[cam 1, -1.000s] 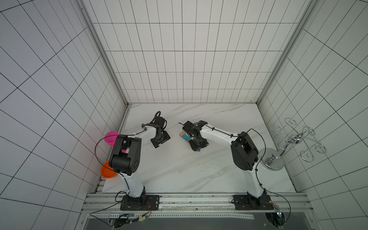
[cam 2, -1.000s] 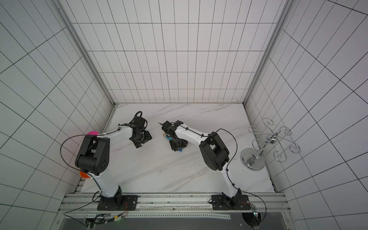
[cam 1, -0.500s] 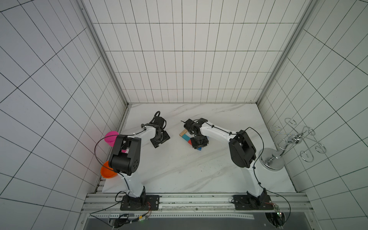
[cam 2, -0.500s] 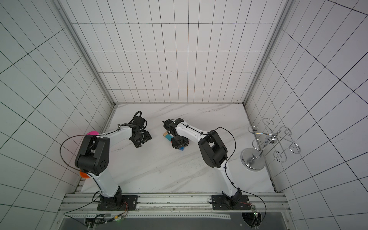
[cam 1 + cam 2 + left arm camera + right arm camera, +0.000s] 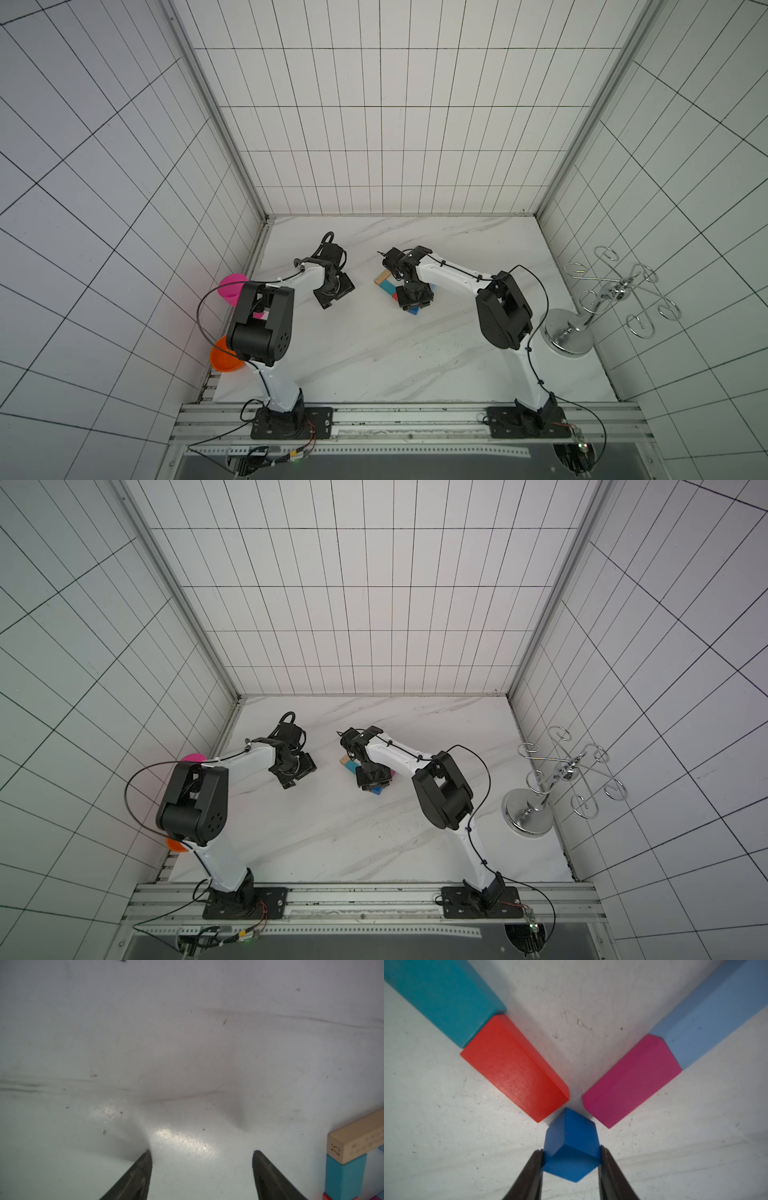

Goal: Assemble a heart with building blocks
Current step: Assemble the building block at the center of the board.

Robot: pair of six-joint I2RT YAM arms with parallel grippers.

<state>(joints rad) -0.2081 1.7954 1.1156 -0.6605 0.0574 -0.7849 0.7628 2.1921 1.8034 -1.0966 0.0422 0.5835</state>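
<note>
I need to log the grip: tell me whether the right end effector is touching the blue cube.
Touching. In the right wrist view the right end effector has both fingers pressed against opposite sides of the blue cube, no gap showing.

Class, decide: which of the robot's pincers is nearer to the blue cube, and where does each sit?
Right. The right pincer holds the blue cube on both sides; the left pincer stands open over bare table, apart from the cube.
</note>
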